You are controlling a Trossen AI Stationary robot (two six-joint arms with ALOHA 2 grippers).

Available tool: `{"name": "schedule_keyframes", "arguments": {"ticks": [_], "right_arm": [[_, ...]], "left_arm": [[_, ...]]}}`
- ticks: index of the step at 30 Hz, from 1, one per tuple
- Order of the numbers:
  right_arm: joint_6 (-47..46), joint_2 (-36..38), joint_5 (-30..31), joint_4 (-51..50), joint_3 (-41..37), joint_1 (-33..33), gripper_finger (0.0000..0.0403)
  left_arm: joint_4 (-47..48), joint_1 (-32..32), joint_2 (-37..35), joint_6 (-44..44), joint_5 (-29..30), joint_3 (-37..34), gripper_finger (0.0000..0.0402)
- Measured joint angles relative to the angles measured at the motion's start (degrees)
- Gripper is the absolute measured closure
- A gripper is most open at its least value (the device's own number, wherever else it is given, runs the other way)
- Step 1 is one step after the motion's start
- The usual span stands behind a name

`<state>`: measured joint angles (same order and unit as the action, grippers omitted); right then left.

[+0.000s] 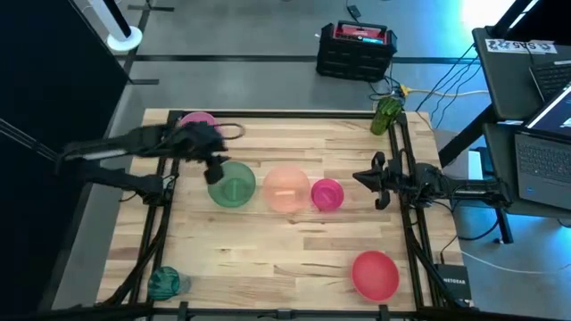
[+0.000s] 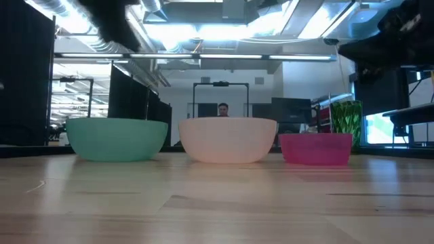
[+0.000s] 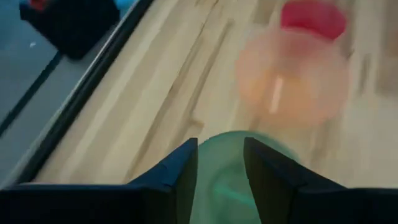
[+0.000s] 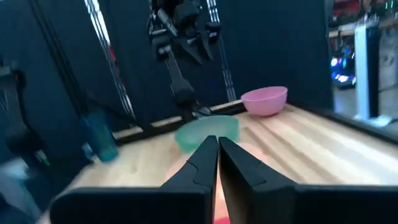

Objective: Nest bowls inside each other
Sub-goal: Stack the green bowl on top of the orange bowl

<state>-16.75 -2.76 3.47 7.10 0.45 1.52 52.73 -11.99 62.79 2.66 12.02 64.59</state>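
High view looks straight down on a pale wooden worktop [image 1: 285, 259] framed by dark rails, with small bowls scattered over it. Three of them stand in a row across the middle: a green bowl [image 1: 233, 185], a pale peach bowl [image 1: 286, 188] just beside it, and a smaller magenta bowl [image 1: 326, 194] touching or nearly touching the peach one. A pink bowl [image 1: 198, 120] stands near the far rim, partly hidden by the left arm. A red bowl [image 1: 375, 274] rests well apart near the right rail at the near side, and a teal bottle [image 1: 165, 283] stands upright at the near left corner. A green bottle-like object [image 1: 387, 114] stands at the far right corner, and a black and red case [image 1: 356, 50] sits on the floor beyond.

The left gripper [image 1: 215, 171] hangs over the green bowl's rim on its far left side. From the left wrist, its two dark fingers [image 3: 273, 180] stand apart with the green bowl showing in the gap below; the jaws are spread and pinch nothing. The low view shows all three middle bowls resting upright on the wood, none inside another.

The right gripper [image 1: 375, 180] waits by the right rail, beside the magenta bowl but clear of it. In the right wrist view its jaws are pressed together with nothing between them.
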Motion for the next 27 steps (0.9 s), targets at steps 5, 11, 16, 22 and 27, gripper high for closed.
{"name": "schedule_keyframes", "arguments": {"ticks": [5,11,16,22,27], "right_arm": [[-9.90,0.00,0.02,0.17,0.00,0.00,0.0403],[-12.05,0.00,-0.06,-0.55,0.00,0.00,0.0403],[-13.28,0.01,-0.17,-1.61,0.00,0.00,0.0403],[-14.75,0.02,-0.32,-2.90,0.00,0.00,0.0403],[-15.17,0.00,-0.49,-4.11,0.00,0.00,0.0403]], "left_arm": [[8.31,-2.38,14.28,-13.50,-0.38,9.92,0.0282],[8.28,-3.10,22.65,-25.69,-2.76,11.20,0.0282],[7.75,-4.01,27.37,-32.68,-4.28,11.23,0.0282],[7.10,-5.11,33.03,-41.08,-6.09,11.26,0.0282],[7.14,-5.76,34.74,-44.75,-7.77,11.27,0.0282]]}}
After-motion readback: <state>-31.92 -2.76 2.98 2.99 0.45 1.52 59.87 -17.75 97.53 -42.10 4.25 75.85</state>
